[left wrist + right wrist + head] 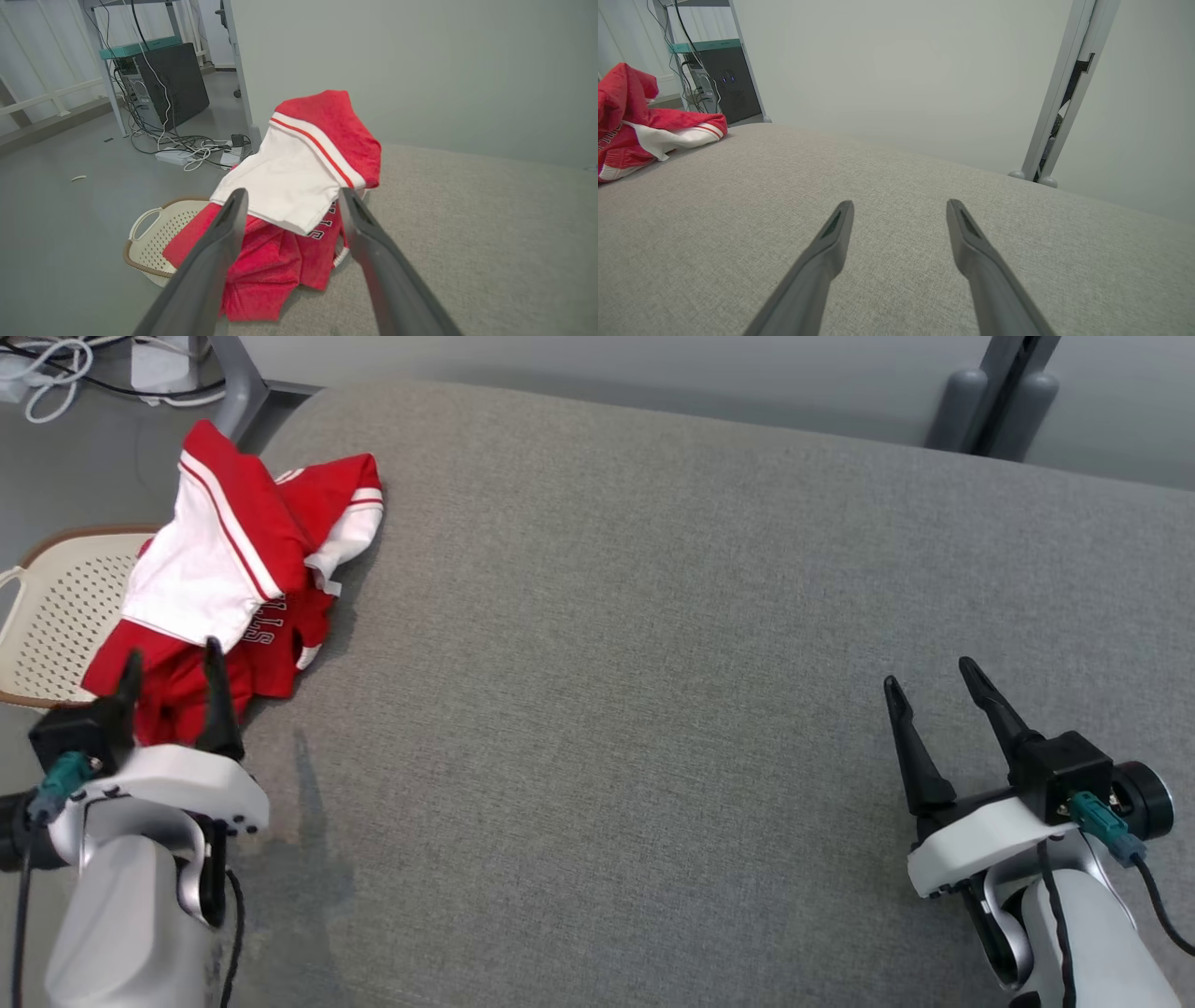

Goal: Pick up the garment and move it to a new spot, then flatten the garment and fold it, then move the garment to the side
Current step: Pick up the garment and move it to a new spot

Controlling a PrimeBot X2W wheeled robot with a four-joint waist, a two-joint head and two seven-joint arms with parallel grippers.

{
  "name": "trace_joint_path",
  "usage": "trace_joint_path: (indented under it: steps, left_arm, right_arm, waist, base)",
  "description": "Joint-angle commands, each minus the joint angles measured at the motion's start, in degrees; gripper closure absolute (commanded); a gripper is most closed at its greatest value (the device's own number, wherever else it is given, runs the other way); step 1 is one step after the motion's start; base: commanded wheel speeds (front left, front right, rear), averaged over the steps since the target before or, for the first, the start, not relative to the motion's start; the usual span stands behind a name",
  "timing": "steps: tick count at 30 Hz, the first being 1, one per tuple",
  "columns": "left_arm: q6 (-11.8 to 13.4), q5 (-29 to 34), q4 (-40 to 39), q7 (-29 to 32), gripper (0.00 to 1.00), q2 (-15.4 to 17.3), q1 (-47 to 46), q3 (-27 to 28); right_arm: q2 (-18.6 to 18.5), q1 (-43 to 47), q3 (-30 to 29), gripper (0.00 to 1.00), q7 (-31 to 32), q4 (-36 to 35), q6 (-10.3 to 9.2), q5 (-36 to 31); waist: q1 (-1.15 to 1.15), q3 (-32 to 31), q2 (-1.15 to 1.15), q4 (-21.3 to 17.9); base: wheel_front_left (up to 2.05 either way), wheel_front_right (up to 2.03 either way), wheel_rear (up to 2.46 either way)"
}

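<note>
The garment [233, 560], a crumpled red-and-white piece, is lying bunched at the left edge of the grey fabric-covered desk [653, 616]. Its lower red part is drooping past the edge above a perforated cream basket [51, 607] that is standing on the floor. The left end effector [172, 651] is hovering just in front of the heap with its two fingers spread wide and holding nothing; in the left wrist view the white panel is sitting between the fingertips. The right end effector [929, 672] is hanging well apart over bare fabric on the right, jaws equally wide and empty. The step in hand is probably the first pick-up. To do it well, the left arm should be reaching into the thick, layered part of the heap rather than pinching the loose white flap alone. A thin bite is likely to leave the hanging red part trailing or sliding off toward the basket. Lifting clear before carrying it toward the open middle of the desk seems wise, with the right arm coming across to catch a second edge for flattening.
</note>
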Motion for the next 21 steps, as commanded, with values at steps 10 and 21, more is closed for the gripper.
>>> trace_joint_path:
  steps: [10,21]
  left_arm:
    - [-2.7,-1.8,10.6,0.0,0.0,5.9,-14.7,-0.4]
    - [0.1,-1.4,25.7,5.3,0.0,10.0,-28.8,-2.0]
  right_arm:
    - [-0.8,-3.2,1.7,0.0,-0.3,-0.4,0.01,0.7]
    - [-0.5,-4.9,2.0,0.0,-0.3,-0.3,0.01,0.8]
  waist:
    - [0.0,6.9,0.0,-4.5]
    - [0.0,10.1,0.0,-7.8]
  base:
    - [0.0,0.0,0.0]
    - [0.0,0.0,0.0]
